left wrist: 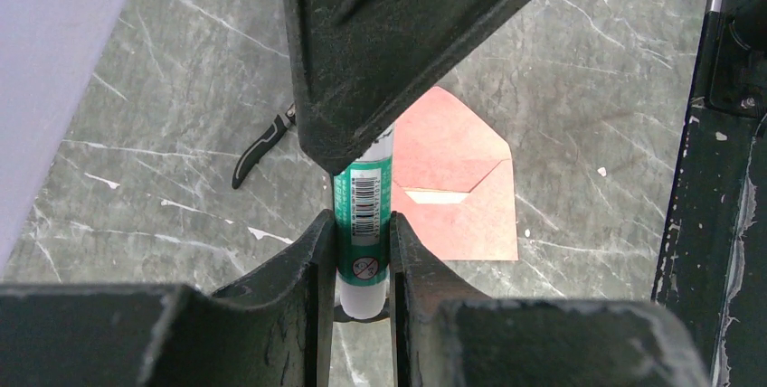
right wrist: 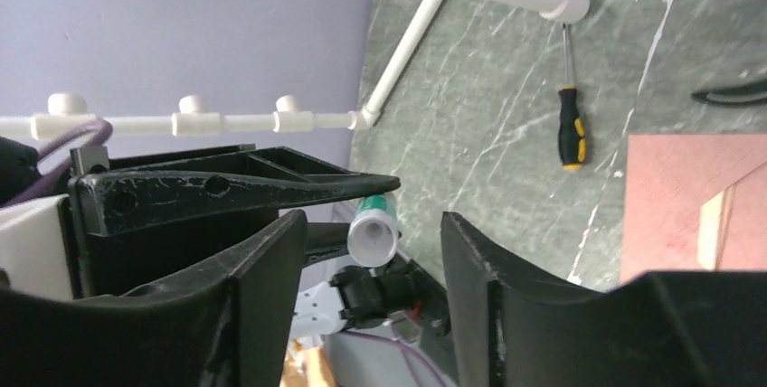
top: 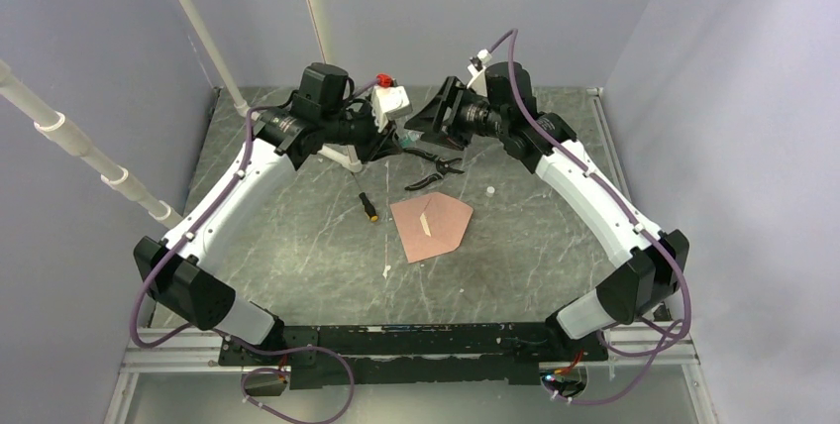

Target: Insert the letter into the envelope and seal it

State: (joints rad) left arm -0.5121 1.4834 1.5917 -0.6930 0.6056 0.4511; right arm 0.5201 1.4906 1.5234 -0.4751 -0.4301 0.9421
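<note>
The pinkish-brown envelope (top: 431, 228) lies flat mid-table with its pointed flap open and a thin pale strip (top: 426, 218) showing inside. It also appears in the left wrist view (left wrist: 461, 215) and the right wrist view (right wrist: 687, 215). The letter is mostly hidden. Behind the envelope, above the table, my left gripper (left wrist: 362, 220) is shut on a green-and-white glue stick (left wrist: 362, 197). My right gripper (right wrist: 371, 224) faces it, open, with the stick's white end (right wrist: 373, 238) between its fingers and a gap on each side. The two grippers meet at the far middle (top: 401, 132).
Black pliers (top: 436, 171) lie just behind the envelope. A black-and-yellow screwdriver (top: 368, 206) lies to the envelope's left. A small white piece (top: 489, 189) sits to the right, another white scrap (top: 386, 270) in front. White pipes (top: 213, 57) rise at the back left.
</note>
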